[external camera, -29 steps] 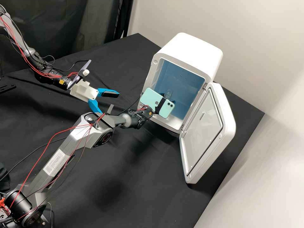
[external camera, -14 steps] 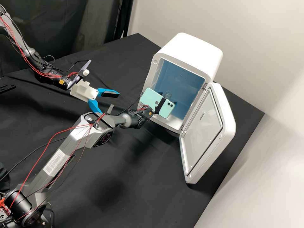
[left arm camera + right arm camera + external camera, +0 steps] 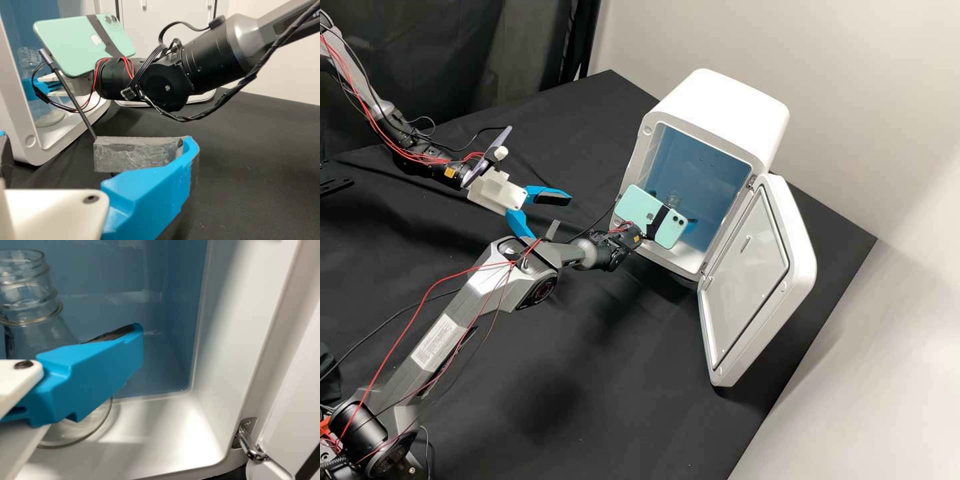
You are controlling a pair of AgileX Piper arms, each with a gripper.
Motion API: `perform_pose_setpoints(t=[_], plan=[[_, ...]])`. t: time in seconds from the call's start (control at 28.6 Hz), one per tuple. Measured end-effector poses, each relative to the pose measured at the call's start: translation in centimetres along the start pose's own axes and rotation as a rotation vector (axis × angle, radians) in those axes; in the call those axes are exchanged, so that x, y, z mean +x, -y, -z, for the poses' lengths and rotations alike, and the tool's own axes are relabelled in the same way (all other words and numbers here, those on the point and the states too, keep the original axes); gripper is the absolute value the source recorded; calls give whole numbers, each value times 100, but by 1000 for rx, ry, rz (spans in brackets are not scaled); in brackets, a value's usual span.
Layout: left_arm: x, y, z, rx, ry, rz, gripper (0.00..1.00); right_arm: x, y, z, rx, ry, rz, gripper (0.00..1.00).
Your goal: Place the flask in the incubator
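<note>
Flask [image 3: 675, 198] stands inside the incubator [image 3: 720, 107] at two o'clock on the counter [image 3: 620, 400], left jaws hanging wide apart and empty at its nine o'clock. Left wrist view has the flask past the right arm's phone [image 3: 82, 42]. Right wrist view: right jaws look parted beside the upright flask, so back straight out, clear of its shoulder.

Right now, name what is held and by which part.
Left fingers are open, holding nothing. The flask stands in the incubator at the right arm's end; whether it is gripped cannot be told.
</note>
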Motion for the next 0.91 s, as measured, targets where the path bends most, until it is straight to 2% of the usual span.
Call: perform_pose_setpoints(t=[0.56,0.63,0.7,0.91], plan=[[0,0,0,0,0,0,100,0,0,0,0,0,0,100],[0,0,0,-2,0,0,100,-1,-15,-16,1,3,-3,100],[0,0,0,-13,1,0,100,-1,-23,-24,3,4,-4,100],[0,0,0,-13,1,0,100,-3,-74,-59,7,2,-21,100]])
